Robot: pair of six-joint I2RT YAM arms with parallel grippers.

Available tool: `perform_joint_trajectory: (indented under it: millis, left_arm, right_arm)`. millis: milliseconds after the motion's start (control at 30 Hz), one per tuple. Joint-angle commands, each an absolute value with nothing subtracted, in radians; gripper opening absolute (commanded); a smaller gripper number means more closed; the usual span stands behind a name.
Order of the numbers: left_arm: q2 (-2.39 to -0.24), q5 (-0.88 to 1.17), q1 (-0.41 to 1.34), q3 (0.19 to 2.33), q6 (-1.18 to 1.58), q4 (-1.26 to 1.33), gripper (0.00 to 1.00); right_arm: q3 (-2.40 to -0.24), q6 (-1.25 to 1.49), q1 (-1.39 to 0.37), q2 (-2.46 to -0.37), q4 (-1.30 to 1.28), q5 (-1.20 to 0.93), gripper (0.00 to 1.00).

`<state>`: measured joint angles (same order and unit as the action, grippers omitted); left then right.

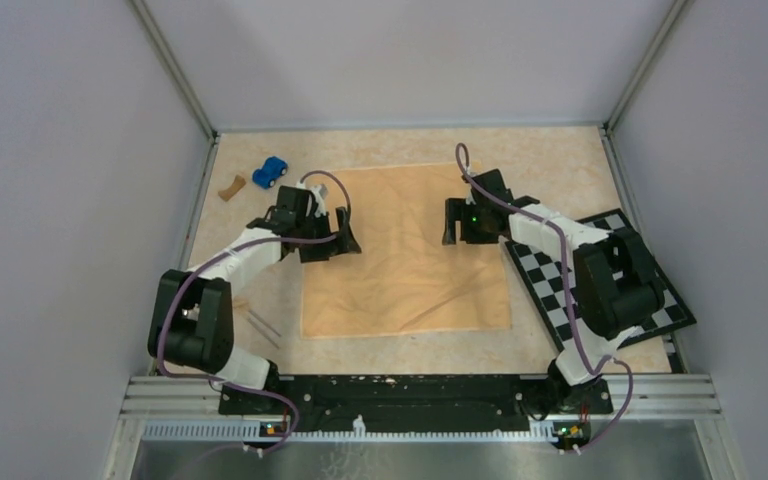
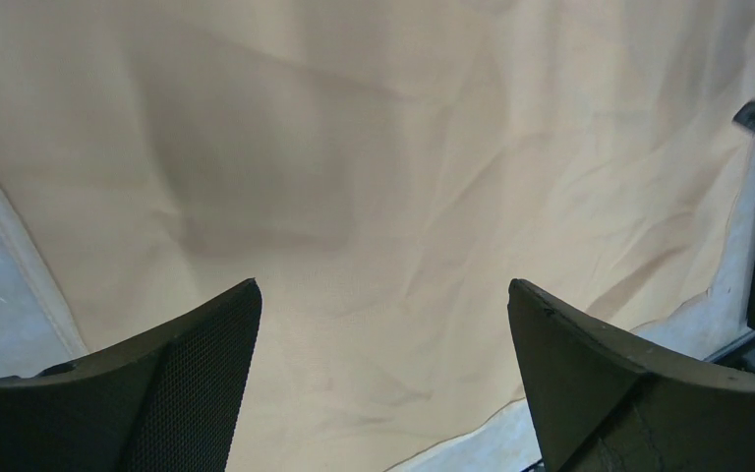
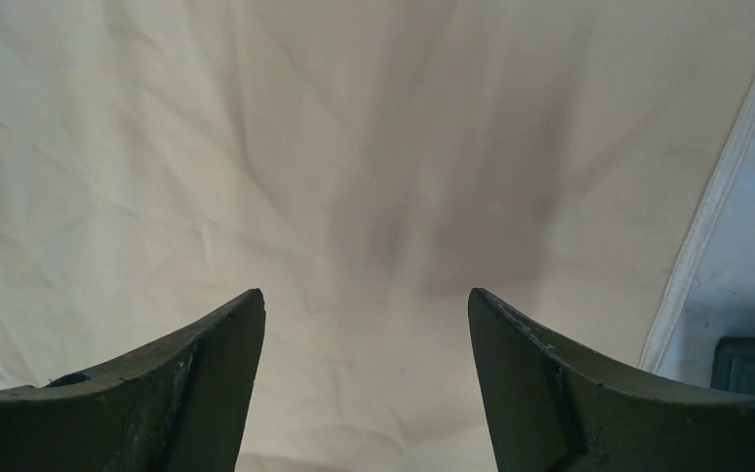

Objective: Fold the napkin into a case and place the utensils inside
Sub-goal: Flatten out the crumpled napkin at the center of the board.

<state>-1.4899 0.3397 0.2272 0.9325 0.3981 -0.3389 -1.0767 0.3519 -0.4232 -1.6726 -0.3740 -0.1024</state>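
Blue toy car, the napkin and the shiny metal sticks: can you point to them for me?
blue toy car (image 1: 270,172): top view, on its roof.
napkin (image 1: 410,285): top view, on the bare middle of the cloth.
utensils (image 1: 264,327): top view, halfway along the thin metal pieces, left of the napkin.

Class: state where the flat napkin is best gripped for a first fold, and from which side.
Probably its side hems: the napkin lies flat, so only edges offer a lip. The left hand takes the left hem, the right hand the right, each open, coming from above.
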Motion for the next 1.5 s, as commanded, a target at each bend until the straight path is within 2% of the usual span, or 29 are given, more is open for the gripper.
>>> perform_joint_trajectory:
  millis: [0,300,533,700,867,967,1067,1233,1367,1467]
  left_arm:
    - [-1.482,0.344,0.233,0.846,0.454,-0.226,0.99]
    - [-1.365,0.194,0.233,0.688,0.566,-0.211,0.99]
    - [-1.376,0.093,0.225,0.733,0.548,-0.301,0.99]
    - [-1.249,0.076,0.227,0.796,0.522,-0.383,0.99]
    - [-1.115,0.074,0.224,0.851,0.564,-0.577,0.99]
    - [-1.061,0.043,0.219,0.841,0.641,-0.664,0.99]
    - [-1.029,0.016,0.203,0.835,0.716,-0.740,0.99]
    - [-1.032,0.160,0.199,0.824,0.750,-0.759,0.99]
    - [-0.969,0.149,0.199,0.770,0.803,-0.756,0.99]
    - [-0.915,0.138,0.199,0.732,0.834,-0.757,0.99]
  right_arm:
    - [-1.149,0.337,-0.413,-1.742,-0.261,-0.077,0.75]
    - [-1.294,0.254,-0.400,-1.913,-0.274,-0.035,0.74]
    - [-1.308,0.257,-0.405,-1.919,-0.294,-0.085,0.73]
    - [-1.286,0.310,-0.462,-1.737,-0.432,0.029,0.72]
    - [-1.113,0.572,-0.479,-1.478,-0.634,0.071,0.72]
    - [-0.991,0.805,-0.479,-1.348,-0.826,0.163,0.70]
    - [-0.917,0.912,-0.478,-1.280,-0.968,0.172,0.65]
    - [-0.768,1.003,-0.477,-1.204,-0.996,0.166,0.61]
    - [-0.736,1.054,-0.475,-1.172,-0.991,0.208,0.57]
    - [-0.707,1.079,-0.475,-1.167,-0.957,0.199,0.49]
